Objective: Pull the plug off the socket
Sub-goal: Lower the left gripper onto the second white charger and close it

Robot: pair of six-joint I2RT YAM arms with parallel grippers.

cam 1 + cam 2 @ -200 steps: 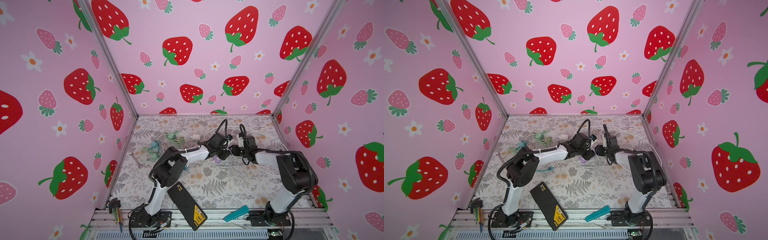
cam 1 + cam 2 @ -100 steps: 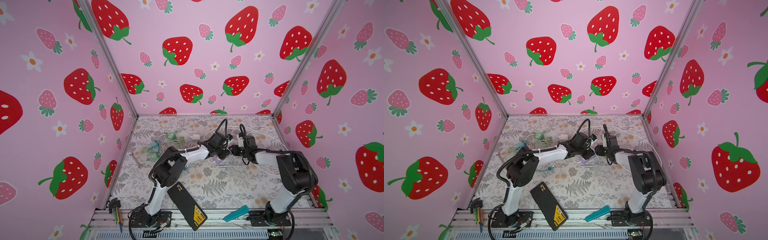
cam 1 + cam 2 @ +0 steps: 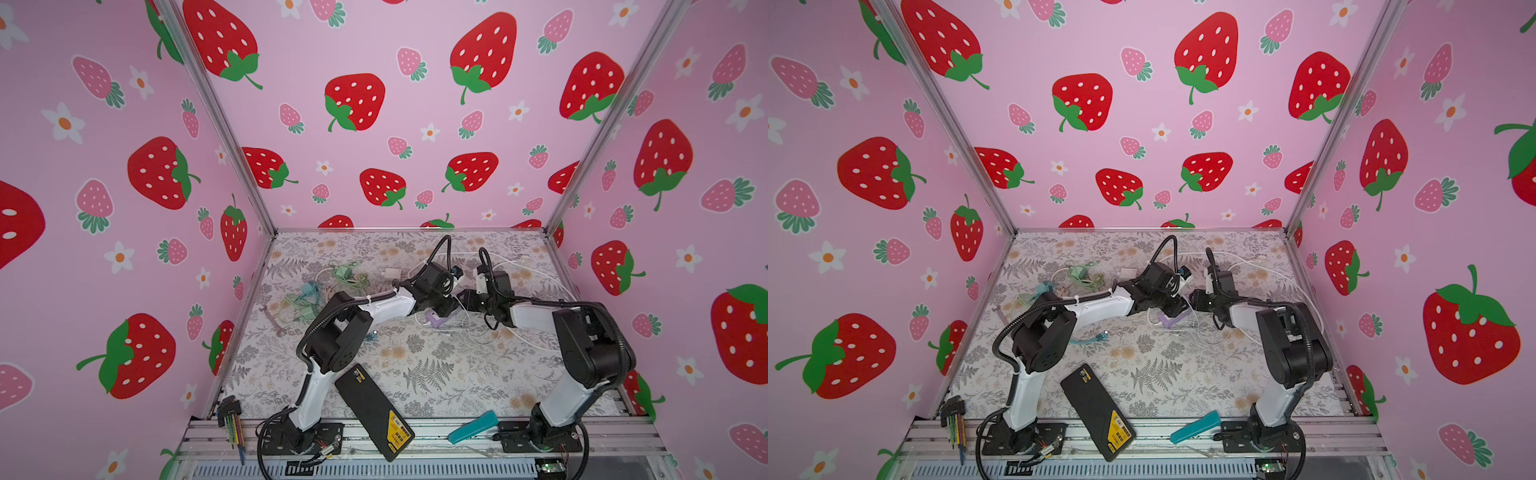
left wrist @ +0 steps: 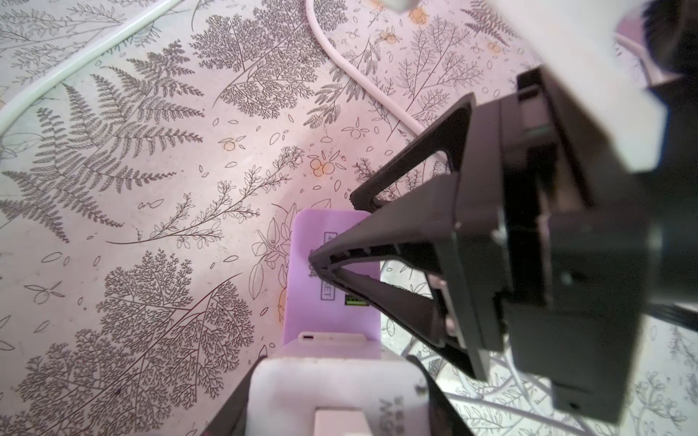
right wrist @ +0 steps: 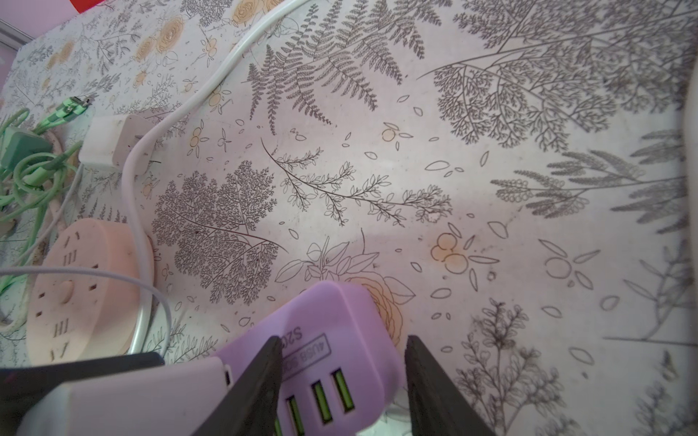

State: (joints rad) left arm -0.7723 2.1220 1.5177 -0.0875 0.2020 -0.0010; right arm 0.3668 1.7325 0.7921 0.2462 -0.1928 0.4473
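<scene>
A purple socket (image 5: 340, 321) with green USB ports lies mid-table, seen in both top views (image 3: 436, 321) (image 3: 1169, 321). A white plug (image 4: 332, 389) sits against one end of it, still touching it. My left gripper (image 4: 336, 362) is shut on the plug, a dark finger on each side. My right gripper (image 5: 342, 339) comes from the opposite side and is shut on the socket (image 4: 332, 241). One of its fingers (image 4: 362, 245) lies across the labelled face. The two grippers meet almost tip to tip (image 3: 455, 303).
A round pink power strip (image 5: 75, 287), a white adapter (image 5: 109, 141), white cables (image 5: 211, 75) and green cables (image 5: 30, 166) lie nearby. At the front edge are a black box with a yellow label (image 3: 374, 411), a teal tool (image 3: 473, 426) and a hex key set (image 3: 230, 415).
Both arms stay where they were at the socket. The left jaws have drawn in slightly on the plug.
</scene>
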